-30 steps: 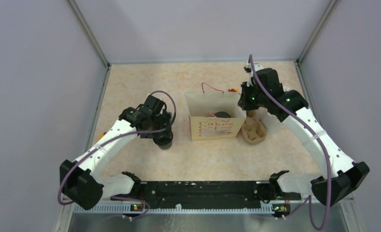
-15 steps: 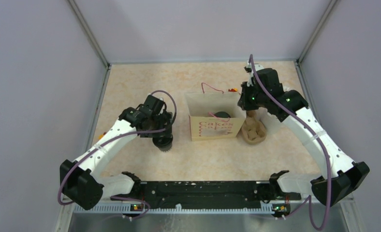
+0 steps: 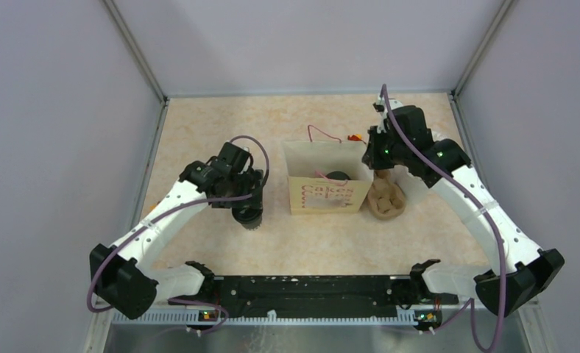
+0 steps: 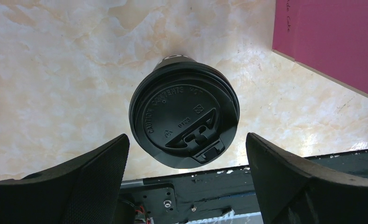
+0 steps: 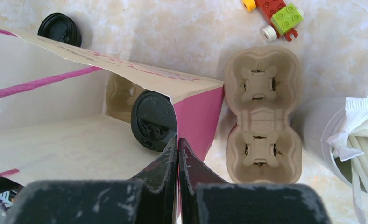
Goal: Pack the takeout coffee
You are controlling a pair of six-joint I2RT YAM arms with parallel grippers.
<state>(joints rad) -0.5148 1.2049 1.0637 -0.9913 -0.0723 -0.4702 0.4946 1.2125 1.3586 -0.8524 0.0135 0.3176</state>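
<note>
One black lidded coffee cup (image 4: 184, 120) stands on the table left of the paper bag (image 3: 324, 197); it also shows in the top view (image 3: 249, 215). My left gripper (image 4: 187, 156) is open just above it, one finger (image 4: 79, 182) on each side of the lid, not touching. The second cup (image 5: 153, 119) stands inside the bag, and shows in the top view (image 3: 338, 176). My right gripper (image 5: 178, 147) is shut on the bag's right wall edge (image 5: 191, 86); it shows in the top view (image 3: 376, 163).
An empty brown pulp carrier (image 5: 263, 112) lies right of the bag. A pale cup of white straws (image 5: 345, 140) stands beside it. A small toy of bricks (image 5: 275, 14) lies behind. The bag's pink side (image 4: 331, 42) is close right of the left gripper.
Almost nothing. The right arm has shifted very slightly while still pinching the bag's edge. The left gripper stays open over the cup.
</note>
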